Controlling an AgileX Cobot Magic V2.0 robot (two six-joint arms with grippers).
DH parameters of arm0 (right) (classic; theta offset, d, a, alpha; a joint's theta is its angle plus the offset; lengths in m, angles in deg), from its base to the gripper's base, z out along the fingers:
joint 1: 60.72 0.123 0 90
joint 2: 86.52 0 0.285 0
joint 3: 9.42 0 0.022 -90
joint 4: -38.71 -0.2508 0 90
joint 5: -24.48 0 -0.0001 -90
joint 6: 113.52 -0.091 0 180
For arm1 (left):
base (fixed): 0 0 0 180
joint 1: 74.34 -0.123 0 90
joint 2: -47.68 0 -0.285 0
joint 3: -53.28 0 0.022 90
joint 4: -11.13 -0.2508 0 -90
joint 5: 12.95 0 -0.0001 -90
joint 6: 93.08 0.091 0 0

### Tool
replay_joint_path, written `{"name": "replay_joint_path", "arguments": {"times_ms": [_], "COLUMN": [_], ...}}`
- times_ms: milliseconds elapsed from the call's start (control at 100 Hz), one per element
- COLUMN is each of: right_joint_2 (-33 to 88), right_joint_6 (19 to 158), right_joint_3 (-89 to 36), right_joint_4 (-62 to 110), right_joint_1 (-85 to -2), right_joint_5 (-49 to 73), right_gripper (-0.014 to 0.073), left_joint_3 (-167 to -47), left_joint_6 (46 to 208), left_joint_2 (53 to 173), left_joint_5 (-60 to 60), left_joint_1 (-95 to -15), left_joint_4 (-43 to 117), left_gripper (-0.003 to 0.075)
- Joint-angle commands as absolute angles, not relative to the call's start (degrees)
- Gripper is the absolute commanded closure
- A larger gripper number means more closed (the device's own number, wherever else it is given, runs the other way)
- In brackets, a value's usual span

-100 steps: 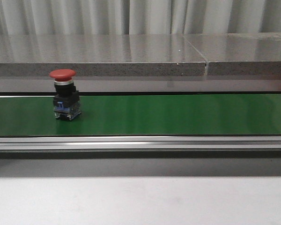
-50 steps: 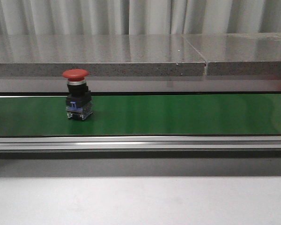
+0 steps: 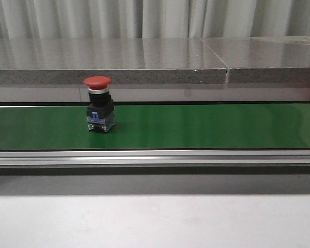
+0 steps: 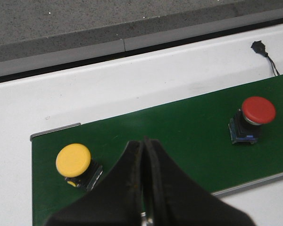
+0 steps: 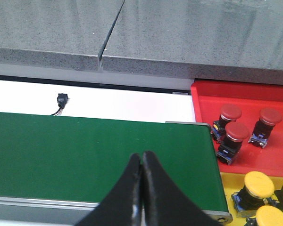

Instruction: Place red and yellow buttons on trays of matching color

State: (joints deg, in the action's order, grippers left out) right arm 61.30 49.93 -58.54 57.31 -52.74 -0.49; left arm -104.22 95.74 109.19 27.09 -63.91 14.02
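Carried rightward since a second ago, the red button (image 3: 99,105) stands upright on the green conveyor belt (image 3: 206,126). Near the belt's end, a yellow button (image 4: 75,163) waits below the left gripper (image 4: 144,146), fingers pressed together. Right gripper (image 5: 141,162), likewise closed and empty, hovers over the belt beside the red tray (image 5: 269,96) and yellow tray (image 5: 226,181).

Green conveyor belt (image 3: 206,126) runs across front view, metal rail (image 3: 155,157) along near edge. Grey speckled stone ledge (image 3: 108,62) behind, seam (image 3: 227,72) right of centre. Pale curtain (image 3: 155,18) at back. White surface (image 4: 108,89) beside belt. Small black part, perhaps connector (image 5: 62,100), with thin wire.
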Motion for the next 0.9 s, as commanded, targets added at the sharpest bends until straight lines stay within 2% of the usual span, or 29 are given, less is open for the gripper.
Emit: {"name": "replay_joint_path", "arguments": {"times_ms": [0,420,640,890], "right_joint_2": [61.10,60.02,55.37,44.95], "right_joint_6": [50.19,50.19,50.19,50.42], "right_joint_3": [-57.05,-56.59,-52.50,-43.33], "right_joint_4": [57.85,55.12,55.03,55.55], "right_joint_1": [-52.64,-52.15,-49.71,-41.72], "right_joint_5": [3.74,4.01,3.92,1.51], "right_gripper": [0.0659,0.0659,0.0659,0.0659], "left_joint_3": [-102.73,-88.07,-85.38,-85.14], "left_joint_6": [95.05,94.93,94.93,94.93], "left_joint_2": [103.38,81.42,76.26,75.46], "left_joint_5": [22.60,24.63,25.36,25.44], "left_joint_1": [-63.45,-63.45,-63.45,-63.45], "left_joint_4": [14.23,17.08,17.10,16.48], "left_gripper": [0.0741,0.0741,0.0741,0.0741]}}
